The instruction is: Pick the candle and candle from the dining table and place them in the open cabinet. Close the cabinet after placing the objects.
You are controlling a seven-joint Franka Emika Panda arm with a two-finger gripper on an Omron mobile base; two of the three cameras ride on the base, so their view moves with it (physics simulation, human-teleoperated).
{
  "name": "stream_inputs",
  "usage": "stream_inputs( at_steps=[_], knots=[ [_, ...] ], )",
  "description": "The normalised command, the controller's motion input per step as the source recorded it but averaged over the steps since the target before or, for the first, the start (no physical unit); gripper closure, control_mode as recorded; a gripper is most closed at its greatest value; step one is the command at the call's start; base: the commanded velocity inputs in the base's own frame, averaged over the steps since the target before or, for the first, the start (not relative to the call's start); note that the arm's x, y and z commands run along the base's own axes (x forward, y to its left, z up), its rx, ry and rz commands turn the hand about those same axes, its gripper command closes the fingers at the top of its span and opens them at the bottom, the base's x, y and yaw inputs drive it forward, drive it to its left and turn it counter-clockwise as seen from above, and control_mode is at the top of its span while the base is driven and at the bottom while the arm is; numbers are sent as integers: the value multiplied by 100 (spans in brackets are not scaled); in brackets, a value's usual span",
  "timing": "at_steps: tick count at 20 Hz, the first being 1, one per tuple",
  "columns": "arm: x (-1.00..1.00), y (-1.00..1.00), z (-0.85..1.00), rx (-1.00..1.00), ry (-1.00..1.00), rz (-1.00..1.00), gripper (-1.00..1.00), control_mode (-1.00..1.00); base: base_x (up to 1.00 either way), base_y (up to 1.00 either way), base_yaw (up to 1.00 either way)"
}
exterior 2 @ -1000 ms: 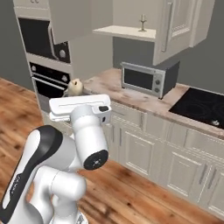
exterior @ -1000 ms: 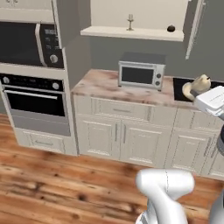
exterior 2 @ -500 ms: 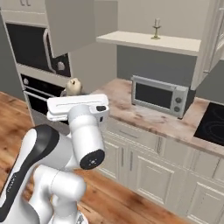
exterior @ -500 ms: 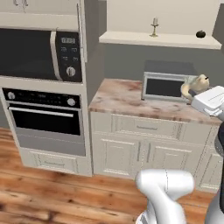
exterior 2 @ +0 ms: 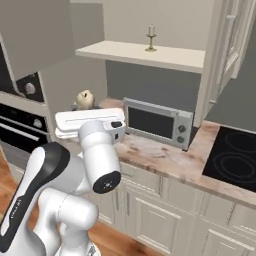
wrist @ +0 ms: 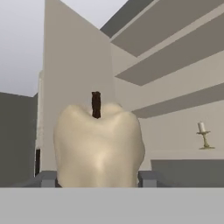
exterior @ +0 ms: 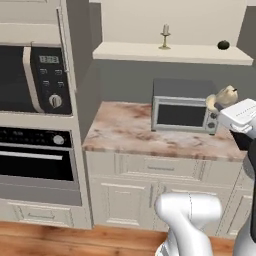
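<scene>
Pincer (wrist: 97, 178) is clamped halfway on the stubby cream candle with dark wick (wrist: 98, 146), held up in front of the marbled counter (exterior: 130, 132); slim brass-stemmed candle (exterior: 165, 37) stands on the cream cabinet shelf (exterior: 200, 54)

A silver toaster oven (exterior: 184, 112) sits on the marbled counter (exterior: 125, 132) beside a wall oven (exterior: 37, 160).

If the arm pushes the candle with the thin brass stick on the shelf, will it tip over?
Probably yes. The candlestick is tall and slim on a small round foot, so a high push would likely topple it. It stands upright on the shelf; brass may slide.
</scene>
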Motion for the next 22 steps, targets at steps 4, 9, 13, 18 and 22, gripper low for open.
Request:
stream_inputs(
  at_steps=[4, 9, 13, 18, 22],
  knots=[
    [0, 0, 0, 0, 0, 0, 100, 100, 4, -6, -15],
    [0, 0, 0, 0, 0, 0, 100, 100, 20, 5, -14],
    [0, 0, 0, 0, 0, 0, 100, 100, 46, 49, -19],
    [0, 0, 0, 0, 0, 0, 100, 100, 62, 51, -19],
    [0, 0, 0, 0, 0, 0, 100, 100, 73, -16, 1]
  ],
)
